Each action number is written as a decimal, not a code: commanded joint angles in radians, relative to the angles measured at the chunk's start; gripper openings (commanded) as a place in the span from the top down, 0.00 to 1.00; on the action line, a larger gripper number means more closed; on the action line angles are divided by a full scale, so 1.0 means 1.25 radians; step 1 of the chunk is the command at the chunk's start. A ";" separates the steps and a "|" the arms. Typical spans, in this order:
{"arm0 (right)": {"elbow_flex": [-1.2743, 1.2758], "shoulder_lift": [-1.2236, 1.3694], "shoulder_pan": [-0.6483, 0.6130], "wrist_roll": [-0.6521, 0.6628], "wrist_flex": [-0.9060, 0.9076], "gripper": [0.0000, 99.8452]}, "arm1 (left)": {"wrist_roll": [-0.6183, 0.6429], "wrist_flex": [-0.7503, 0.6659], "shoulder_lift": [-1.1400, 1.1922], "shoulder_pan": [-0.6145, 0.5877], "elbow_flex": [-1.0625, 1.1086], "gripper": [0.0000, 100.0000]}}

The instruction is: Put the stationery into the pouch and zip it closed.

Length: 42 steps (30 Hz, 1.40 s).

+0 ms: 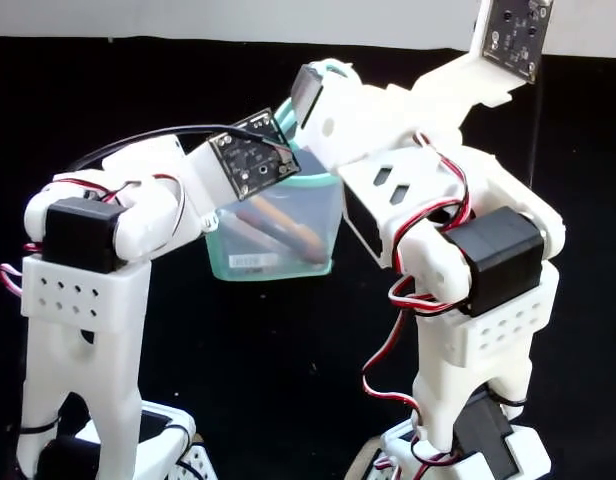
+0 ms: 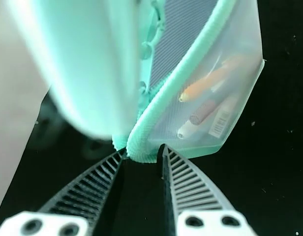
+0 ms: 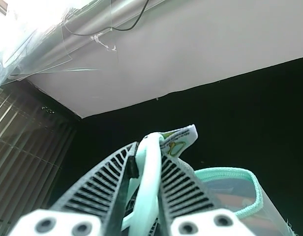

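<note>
Hanging above the black tabletop point(image 1: 238, 380) between the two arms is the pouch point(image 1: 278, 235), a soft, translucent mint-green pocket with a frosted plastic wall, a fine mesh-textured inner face and a thick knitted mint trim running round its mouth; in the right wrist view that trim curves in an open arc point(image 3: 250, 196), so the mouth stands unzipped; through the wall point(image 2: 225, 113) the stationery shows inside: a slim orange pen point(image 2: 210, 81) lying slantwise, a second pen point(image 2: 198, 120) with a dark ribbed grip and a pale end beside it, and a small printed label point(image 2: 220, 123) stuck near the bottom corner; the high view shows the orange pen point(image 1: 283, 225) leaning across the inside and the label point(image 1: 253, 262) low on the front; the left end effector point(image 2: 141, 150), its dark fingers point(image 2: 186, 177) moulded with slanted ribs, is pinched together on the rounded end of the knitted trim at the pouch's corner, and in the high view it sits at the pouch's upper side edge point(image 1: 223, 210); the right end effector point(image 3: 147, 147) is clamped, fingers nearly meeting, on a smooth, narrow mint loop point(image 3: 149, 177) that carries a small white fabric tag point(image 3: 178, 140); from above it is at the pouch's top point(image 1: 308, 90), with the loop point(image 1: 333, 68) just behind it.
</note>
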 commanded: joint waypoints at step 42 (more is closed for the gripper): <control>-0.020 -0.007 0.133 0.006 0.014 0.99 | 0.068 0.118 0.008 0.120 0.089 0.99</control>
